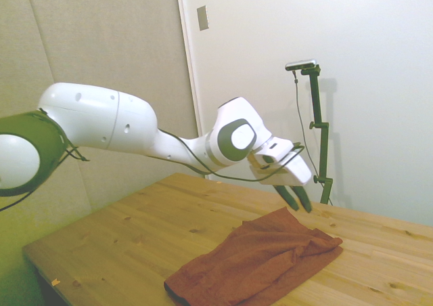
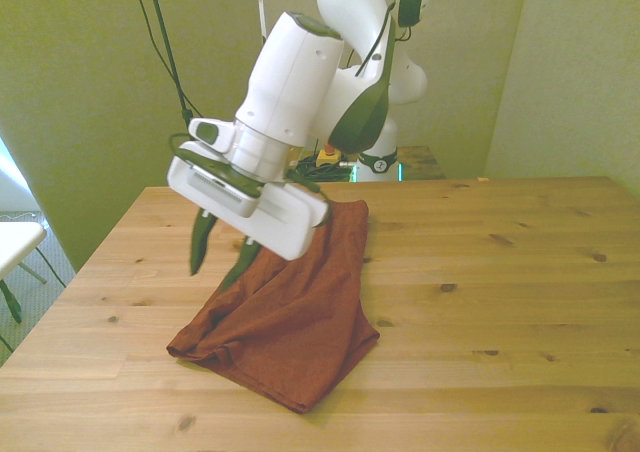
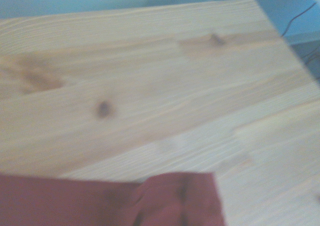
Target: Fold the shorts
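1. We see the rust-brown, wrinkled cloth shorts point(image 2: 290, 307) lying on the pale wooden plank table point(image 2: 500, 272), toward the front view's left, bunched and already doubled over in places.
2. In the front view, the white robot arm point(image 2: 300, 82) and its broad white wrist block cover the far end of the shorts, so we cannot make out how that end lies.
3. In the side view, the near corner of the shorts point(image 1: 177, 289) runs close to the picture's lower edge, and its folds there are too soft to read.
4. The wrist view is blurred; we make out only a strip of the red-brown cloth point(image 3: 115, 203), cut off at the frame's edge, against bare knotted planks point(image 3: 150, 86).
5. The dark zipper lines of the shorts are not clear to us in any view.
6. The white two-finger gripper point(image 1: 298, 199) hangs above the table beside the far edge of the cloth; its jaws are released, the two dark fingers point(image 2: 202, 244) spread apart and gripping nothing.
7. From the front, the gripper point(image 2: 220, 255) sits just over the cloth's edge on the front view's left; we cannot tell whether a fingertip brushes it.
8. Behind the table stand plain pale walls point(image 1: 379, 62), with a small grey wall plate point(image 1: 202, 17) high up in the side view.
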You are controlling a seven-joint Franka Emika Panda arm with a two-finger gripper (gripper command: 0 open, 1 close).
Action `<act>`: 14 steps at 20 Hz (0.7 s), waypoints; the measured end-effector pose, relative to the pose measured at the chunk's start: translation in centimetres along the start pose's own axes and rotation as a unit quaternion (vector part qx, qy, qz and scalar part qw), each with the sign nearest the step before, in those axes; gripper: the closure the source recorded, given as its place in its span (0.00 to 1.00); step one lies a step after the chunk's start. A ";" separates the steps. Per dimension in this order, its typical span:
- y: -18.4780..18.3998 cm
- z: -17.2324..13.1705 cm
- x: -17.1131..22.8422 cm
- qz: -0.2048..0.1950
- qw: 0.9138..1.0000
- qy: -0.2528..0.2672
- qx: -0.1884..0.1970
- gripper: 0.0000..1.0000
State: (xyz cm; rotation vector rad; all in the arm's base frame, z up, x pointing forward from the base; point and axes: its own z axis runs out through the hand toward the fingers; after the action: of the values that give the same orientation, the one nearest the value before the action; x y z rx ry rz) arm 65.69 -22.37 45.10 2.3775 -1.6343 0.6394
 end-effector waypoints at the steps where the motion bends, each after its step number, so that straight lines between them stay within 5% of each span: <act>1: 0.0 -1.1 -1.7 -0.003 1.000 -0.024 0.007 0.00; 5: 1.5 -6.6 -8.0 -0.037 0.992 -0.119 0.036 0.00; 10: 7.1 -12.8 -15.6 -0.107 0.965 -0.228 0.072 0.00; 14: 12.5 -16.9 -20.2 -0.147 0.950 -0.263 0.081 0.00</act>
State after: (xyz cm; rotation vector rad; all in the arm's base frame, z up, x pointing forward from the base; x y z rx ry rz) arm 44.03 -3.49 49.96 3.0228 -1.3742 0.0819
